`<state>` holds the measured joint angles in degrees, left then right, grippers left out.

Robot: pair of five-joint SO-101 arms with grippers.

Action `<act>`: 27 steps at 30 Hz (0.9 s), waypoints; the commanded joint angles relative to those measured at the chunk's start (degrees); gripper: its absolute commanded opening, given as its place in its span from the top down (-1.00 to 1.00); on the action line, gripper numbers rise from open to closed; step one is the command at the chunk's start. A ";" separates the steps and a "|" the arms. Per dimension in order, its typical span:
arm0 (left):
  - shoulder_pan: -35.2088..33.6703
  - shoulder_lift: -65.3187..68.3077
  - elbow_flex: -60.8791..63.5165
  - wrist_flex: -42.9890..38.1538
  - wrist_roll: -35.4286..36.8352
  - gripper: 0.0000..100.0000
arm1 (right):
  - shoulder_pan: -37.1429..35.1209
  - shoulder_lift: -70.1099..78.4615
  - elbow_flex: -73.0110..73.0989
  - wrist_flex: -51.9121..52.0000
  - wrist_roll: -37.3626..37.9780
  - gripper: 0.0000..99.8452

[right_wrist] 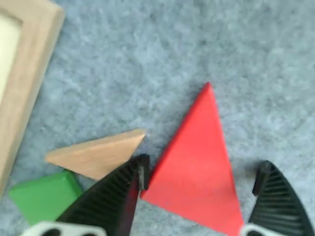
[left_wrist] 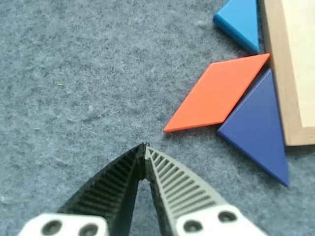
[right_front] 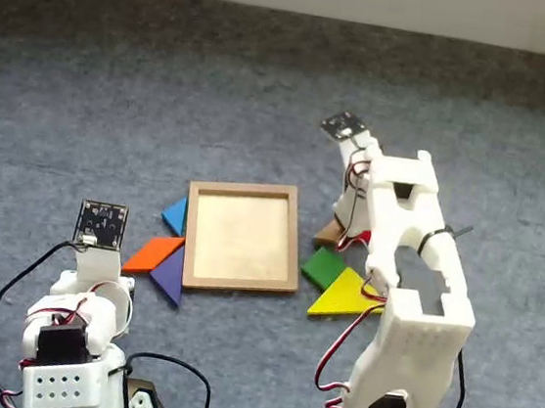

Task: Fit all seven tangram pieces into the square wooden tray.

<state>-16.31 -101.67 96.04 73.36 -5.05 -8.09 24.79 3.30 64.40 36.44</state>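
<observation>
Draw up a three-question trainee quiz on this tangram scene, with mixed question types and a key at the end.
1. True or false: the wooden tray already holds a piece.
2. The triangle that the open right tool straddles is: A yellow, B red, C green.
3. Fill in: the left tool is ____ (open or shut).

Key: 1 false; 2 B; 3 shut.
</observation>
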 commanded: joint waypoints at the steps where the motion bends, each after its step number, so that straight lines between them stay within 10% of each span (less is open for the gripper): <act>1: -0.48 -2.68 1.19 0.26 -0.53 0.98 | 2.68 0.48 -2.86 -0.48 -0.09 0.34; 20: -0.48 -2.68 1.19 0.26 -0.53 0.98 | 6.81 0.48 -2.95 -0.22 -35.43 0.63; 27: -0.48 -2.68 1.19 0.26 -0.53 0.98 | 6.55 -2.33 -11.03 10.42 -34.99 0.63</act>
<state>-16.31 -101.67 96.04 73.36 -5.05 -2.20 25.85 -2.59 69.67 0.57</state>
